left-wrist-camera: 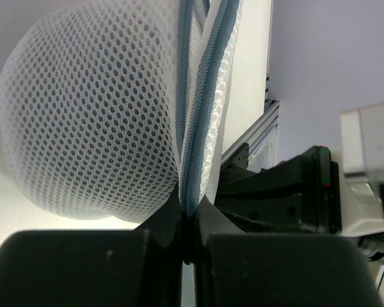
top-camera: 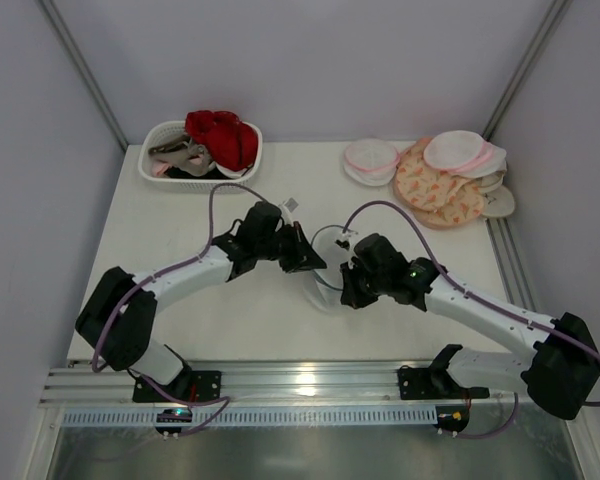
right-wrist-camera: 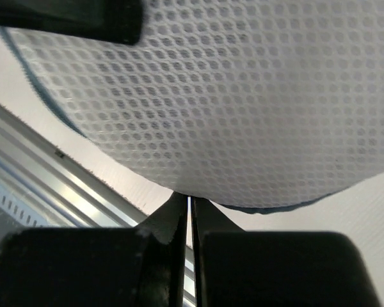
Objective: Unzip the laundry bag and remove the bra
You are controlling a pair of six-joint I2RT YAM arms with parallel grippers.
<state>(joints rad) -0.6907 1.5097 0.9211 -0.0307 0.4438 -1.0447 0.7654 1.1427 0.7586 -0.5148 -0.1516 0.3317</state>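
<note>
Black left gripper (left-wrist-camera: 187, 217) up close, jaws clenched on the dark zipper rim (left-wrist-camera: 193, 128) of the laundry bag (left-wrist-camera: 89, 115).
The zipper rim runs straight away from those jaws, its long axis in line with them. On the bag's opposite side, the right gripper (right-wrist-camera: 189, 208) has its jaws pinched on the mesh edge. The bag sits between both grippers, equally near each. The bra cannot be made out through the mesh.

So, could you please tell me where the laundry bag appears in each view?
Top external: laundry bag, mid-picture.
Left wrist: bag upper left, its rim pinched by left gripper.
Right wrist: bag fills the top, touching right gripper.
Shared landmark: aluminium rail.
</note>
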